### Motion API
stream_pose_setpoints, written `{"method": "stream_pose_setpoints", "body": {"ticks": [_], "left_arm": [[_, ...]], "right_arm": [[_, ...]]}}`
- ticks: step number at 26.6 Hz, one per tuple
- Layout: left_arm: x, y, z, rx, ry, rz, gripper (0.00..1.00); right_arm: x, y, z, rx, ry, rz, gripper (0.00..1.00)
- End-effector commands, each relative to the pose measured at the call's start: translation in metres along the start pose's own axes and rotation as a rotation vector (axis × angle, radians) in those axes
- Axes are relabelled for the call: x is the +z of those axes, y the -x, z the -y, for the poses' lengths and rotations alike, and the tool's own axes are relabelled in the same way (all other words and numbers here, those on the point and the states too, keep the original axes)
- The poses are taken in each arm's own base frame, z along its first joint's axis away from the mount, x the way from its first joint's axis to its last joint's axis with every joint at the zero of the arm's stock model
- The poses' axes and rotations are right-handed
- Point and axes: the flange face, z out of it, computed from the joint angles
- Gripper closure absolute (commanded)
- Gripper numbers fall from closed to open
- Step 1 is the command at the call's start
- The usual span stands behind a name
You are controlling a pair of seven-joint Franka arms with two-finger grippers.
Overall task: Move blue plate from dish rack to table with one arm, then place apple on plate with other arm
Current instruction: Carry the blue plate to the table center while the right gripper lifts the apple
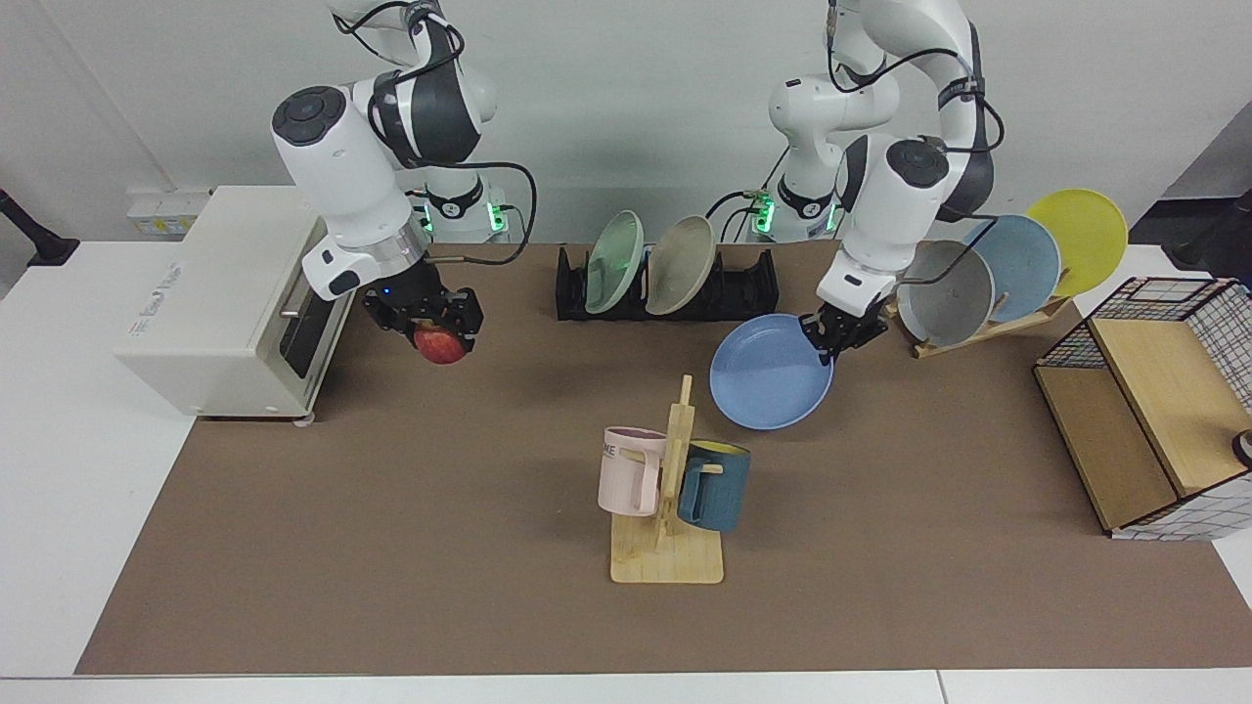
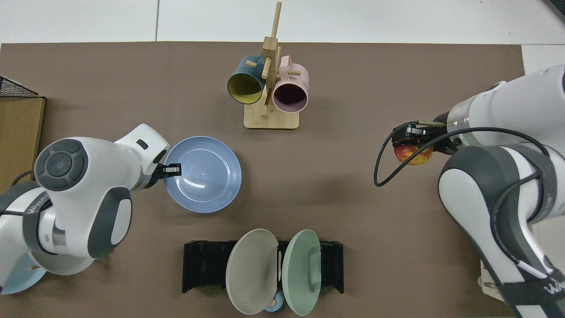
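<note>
The blue plate (image 1: pixel 771 376) hangs low over the brown mat of the table (image 1: pixel 391 548), nearly flat, in front of the dish rack (image 1: pixel 748 284) and behind the mug stand. My left gripper (image 1: pixel 829 339) is shut on the plate's rim; in the top view this gripper (image 2: pixel 171 169) pinches the plate (image 2: pixel 204 176) at its edge. Whether the plate touches the mat does not show. My right gripper (image 1: pixel 438 330) holds the red apple (image 1: pixel 441 345) in the air beside the toaster oven. From above, the apple (image 2: pixel 412 154) shows under the right gripper (image 2: pixel 410 140).
The black dish rack (image 2: pixel 203 265) holds a beige and a green plate. A wooden mug stand (image 1: pixel 667 548) with a pink and a dark blue mug sits mid-mat. A slanted wooden rack (image 1: pixel 988 328) holds grey, pale blue and yellow plates. A white toaster oven (image 1: pixel 225 293) and a wire basket (image 1: pixel 1174 323) flank the mat.
</note>
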Motion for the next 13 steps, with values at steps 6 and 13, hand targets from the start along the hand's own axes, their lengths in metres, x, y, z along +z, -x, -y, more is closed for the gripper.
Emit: {"method": "stream_pose_setpoints", "body": {"ticks": [6,13], "left_arm": [[0.062,-0.006,-0.066,-0.165,0.224,0.027,1.00],[0.073,0.007,-0.093,-0.122,0.256,0.033,1.00]], "right_arm": [[-0.025,0.020,0.047,0.116,-0.029,-0.019,1.00],[-0.024,0.033,0.063,0.186,-0.059,0.008,1.00]]}}
